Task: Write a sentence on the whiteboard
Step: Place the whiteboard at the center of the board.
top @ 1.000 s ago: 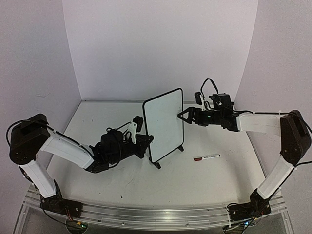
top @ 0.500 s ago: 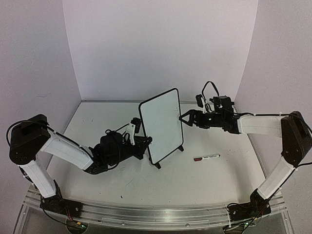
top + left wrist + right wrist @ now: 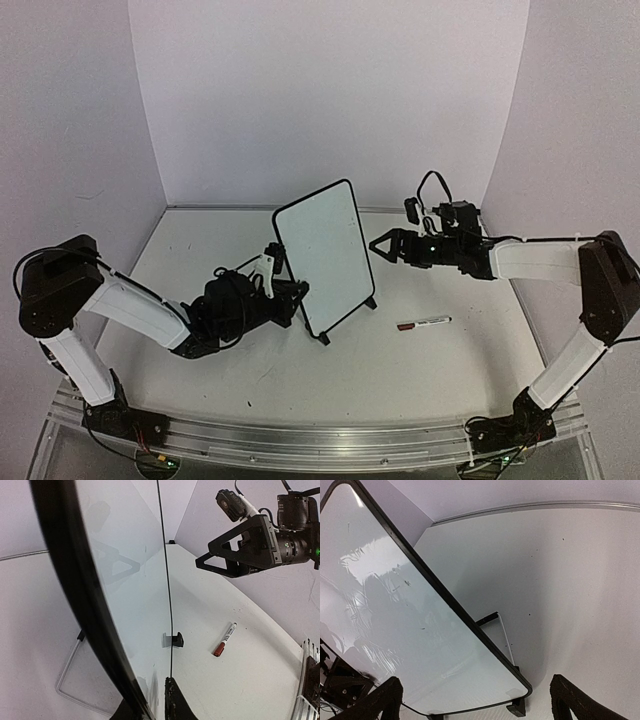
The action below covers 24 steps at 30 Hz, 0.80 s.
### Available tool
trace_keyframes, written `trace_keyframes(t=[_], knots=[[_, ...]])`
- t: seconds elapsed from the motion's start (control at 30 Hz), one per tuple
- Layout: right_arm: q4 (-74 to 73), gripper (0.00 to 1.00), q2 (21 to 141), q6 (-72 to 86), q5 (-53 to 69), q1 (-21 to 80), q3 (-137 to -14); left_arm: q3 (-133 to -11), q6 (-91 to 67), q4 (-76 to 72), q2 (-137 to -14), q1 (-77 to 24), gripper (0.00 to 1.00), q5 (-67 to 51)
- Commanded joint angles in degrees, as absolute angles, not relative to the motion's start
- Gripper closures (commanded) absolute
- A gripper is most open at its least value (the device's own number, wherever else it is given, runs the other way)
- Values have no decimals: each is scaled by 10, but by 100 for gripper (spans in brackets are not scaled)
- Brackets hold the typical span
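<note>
The whiteboard stands on its two black feet mid-table and leans back to the left. Its face is blank apart from a few faint specks, and no sentence shows on it. My left gripper is shut on the board's lower left edge; in the left wrist view the black frame runs down between the fingers. My right gripper is open and empty, just right of the board's upper right edge and apart from it. In the right wrist view its fingers stand wide apart in front of the board.
A red-capped marker lies on the table right of the board, and it also shows in the left wrist view. The board's wire prop rests on the table behind it. White walls close in the back and sides.
The board's top has tilted further back to the left. My right gripper has drawn away to the right from the board's edge. The left arm has shifted slightly left.
</note>
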<state>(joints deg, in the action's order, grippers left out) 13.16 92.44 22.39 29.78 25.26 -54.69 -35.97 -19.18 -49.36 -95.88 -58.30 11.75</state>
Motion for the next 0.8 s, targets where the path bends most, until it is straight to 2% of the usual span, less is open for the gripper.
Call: trace_keyframes(t=[0.0, 0.4, 0.77], knots=[[153, 2, 904, 219, 303, 250, -522, -341, -192, -442, -953, -583, 82, 126], [128, 6, 895, 184, 296, 251, -467, -323, -203, -417, -925, -583, 59, 147], [143, 18, 934, 174, 318, 259, -463, -301, -218, -388, -877, -583, 38, 141]])
